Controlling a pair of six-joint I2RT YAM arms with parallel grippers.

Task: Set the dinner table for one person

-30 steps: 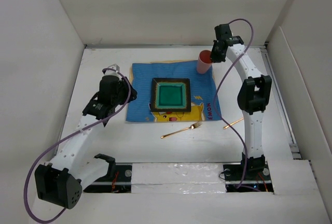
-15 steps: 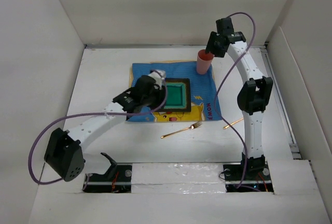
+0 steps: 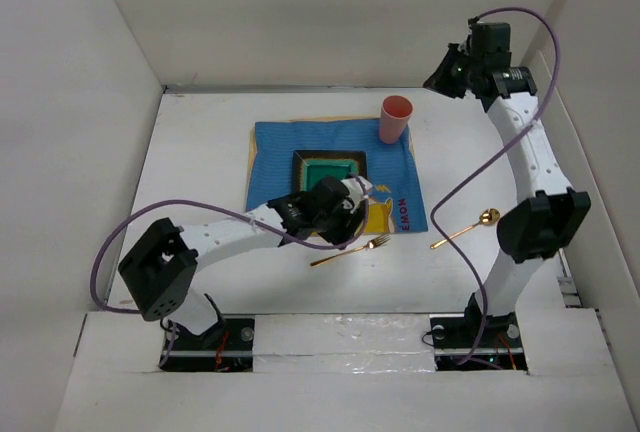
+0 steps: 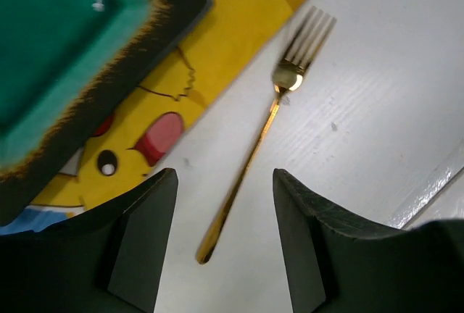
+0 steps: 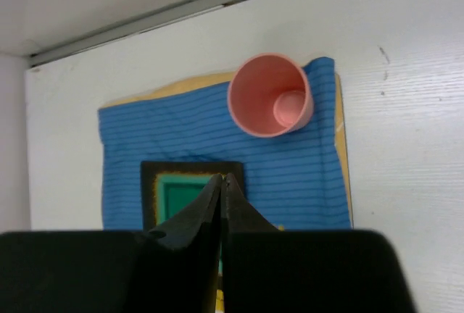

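White panels [image 3: 330, 12] wall in three sides. The dinner table [image 3: 200, 152] is the flat matte white surface filling the floor of this box, with both arm bases at its near edge, where a silver tape strip [image 3: 340, 337] runs.

On the table, centre and toward the far side: a blue cartoon-print placemat [image 3: 275, 147], lying flat. A square dark-rimmed green plate [image 3: 330, 167] sits on the middle of it. A pink cup [image 3: 395, 117] stands upright on its far right corner.

Bare table, near side of the placemat: a gold fork [image 3: 350, 250] lies flat, tines pointing right and ending just beside the placemat's near edge. A gold spoon [image 3: 465, 229] lies to the right of the placemat, apart from it, close to the right arm.

The left claw [image 3: 355, 207] hangs over the placemat's near edge, beside the plate. Wrist view: its jaws stand wide, the left claw [image 4: 225, 182] straddling the fork [image 4: 254, 146] handle, with the plate [image 4: 65, 45] corner and yellow cartoon print of the placemat [image 4: 217, 23] to one side. Contact with the fork has not been made.

The right claw [image 3: 445, 72] is raised over the far right corner, beyond the cup. Wrist view: the right claw [image 5: 221, 179] has its fingers pressed together, holding nothing, looking down on the cup [image 5: 270, 96].
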